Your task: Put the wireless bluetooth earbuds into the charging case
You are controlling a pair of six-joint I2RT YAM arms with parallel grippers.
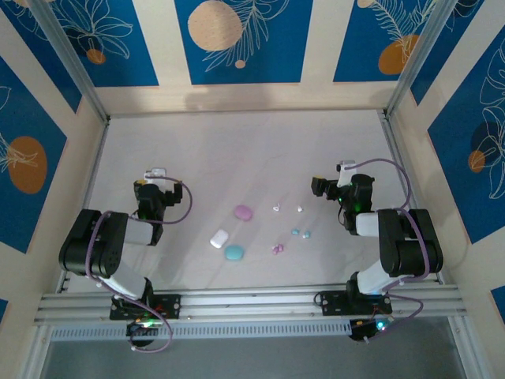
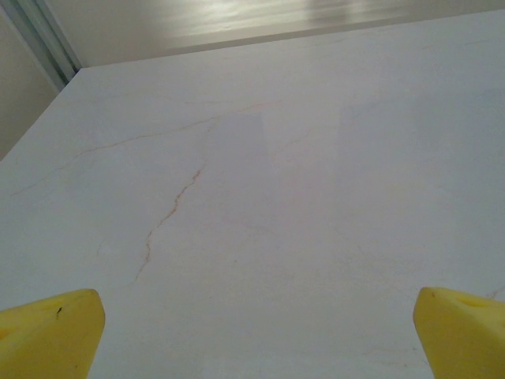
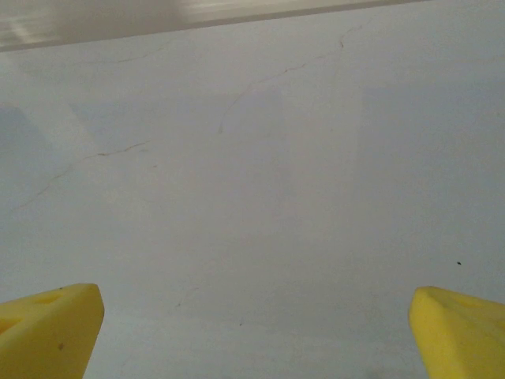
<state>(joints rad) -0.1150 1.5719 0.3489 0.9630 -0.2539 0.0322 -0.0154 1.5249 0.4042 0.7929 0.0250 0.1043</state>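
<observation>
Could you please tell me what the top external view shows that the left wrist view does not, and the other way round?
Top external view: the pink case, white case and cyan case mid-table, with white earbuds, cyan earbuds and pink earbuds loose to their right, and the right gripper. Left wrist view: yellow fingertips spread wide, and a thin brownish crack line in the surface. Shared: the pale table and the open left gripper.

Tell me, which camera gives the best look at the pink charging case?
The top external view: the pink charging case lies in plain sight mid-table. The wrist cameras face plain tabletop past the yellow left fingers and right fingers.
</observation>
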